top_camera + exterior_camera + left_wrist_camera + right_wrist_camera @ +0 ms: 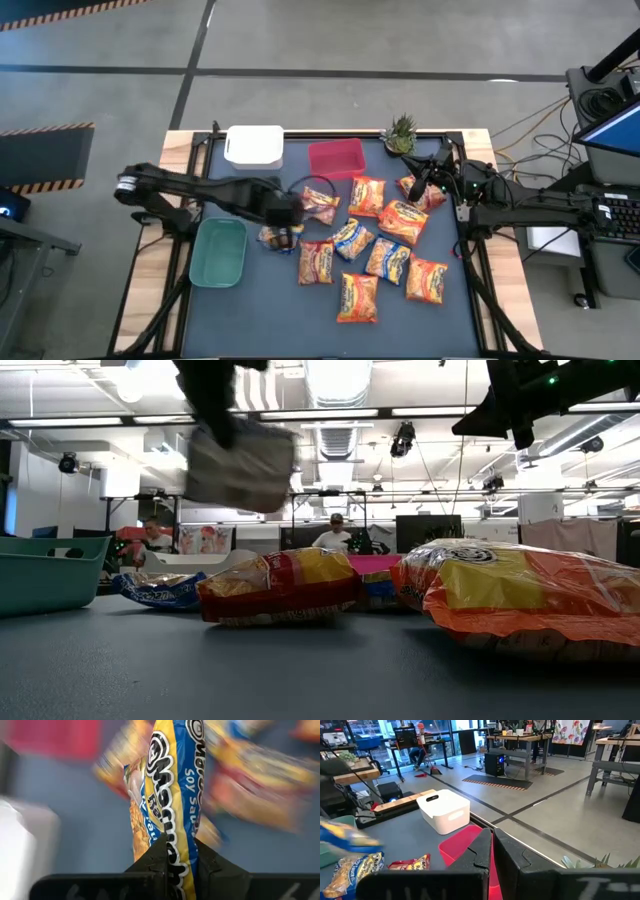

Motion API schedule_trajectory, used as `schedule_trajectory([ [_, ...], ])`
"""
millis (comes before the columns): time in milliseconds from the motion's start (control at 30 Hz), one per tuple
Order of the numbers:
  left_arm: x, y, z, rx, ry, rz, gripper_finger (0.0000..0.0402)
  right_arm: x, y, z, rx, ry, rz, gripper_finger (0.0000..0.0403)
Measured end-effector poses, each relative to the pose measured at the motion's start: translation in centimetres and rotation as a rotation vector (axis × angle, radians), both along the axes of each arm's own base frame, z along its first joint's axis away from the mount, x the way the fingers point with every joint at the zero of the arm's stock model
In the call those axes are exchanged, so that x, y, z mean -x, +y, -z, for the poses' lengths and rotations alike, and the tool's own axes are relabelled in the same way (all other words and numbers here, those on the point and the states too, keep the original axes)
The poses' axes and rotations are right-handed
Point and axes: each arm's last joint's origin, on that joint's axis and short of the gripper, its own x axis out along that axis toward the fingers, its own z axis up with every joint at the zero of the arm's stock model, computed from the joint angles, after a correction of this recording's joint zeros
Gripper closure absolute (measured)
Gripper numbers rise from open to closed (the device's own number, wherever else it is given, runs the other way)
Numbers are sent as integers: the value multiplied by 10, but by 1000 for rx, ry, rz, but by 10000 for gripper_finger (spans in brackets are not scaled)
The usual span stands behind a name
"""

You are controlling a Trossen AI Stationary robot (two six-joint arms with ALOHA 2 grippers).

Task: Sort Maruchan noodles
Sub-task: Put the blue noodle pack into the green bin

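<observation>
Left wrist view: we see our left pincer (179, 854) grasping a yellow-blue packet (172, 790), lifted off the tabletop (260, 300) beside the green bin (219, 252). Our right pincer (492, 851) waits clenched, red bin (462, 847) just ahead.

This is a big open robotics lab or workshop. Around the dark work table (300, 310) lies polished concrete floor (400, 40) marked with black lines and hazard tape (45, 128). Beyond the table stand workbenches (515, 742) and monitors (425, 530), with people (335, 532) seated there, under long ceiling strip lights (90, 422).
</observation>
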Motion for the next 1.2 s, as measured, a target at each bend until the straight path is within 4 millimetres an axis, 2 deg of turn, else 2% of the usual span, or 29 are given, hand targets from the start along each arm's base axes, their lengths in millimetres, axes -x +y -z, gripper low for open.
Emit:
schedule_trajectory([
  [67, 17, -2, -17, 116, 51, -25, 382, 0, 0, 0, 0, 0, 0, 394],
  [167, 44, -9, -36, 178, 122, -20, 382, 0, 0, 0, 0, 0, 0, 394],
  [333, 81, -21, -46, 183, 170, 77, 382, 0, 0, 0, 0, -1, 0, 394],
  [433, 98, -22, -38, 154, 175, 128, 382, 0, 0, 0, 0, -2, 0, 394],
  [700, 136, -13, 10, 166, 329, 8, 382, 0, 0, 0, -3, -4, 0, 394],
  [900, 142, -13, 39, 212, 417, 33, 382, 0, 0, 0, -1, -4, 0, 394],
  [1200, 131, -16, 58, 202, 409, 46, 370, 0, 0, -1, 0, -7, 0, 394],
])
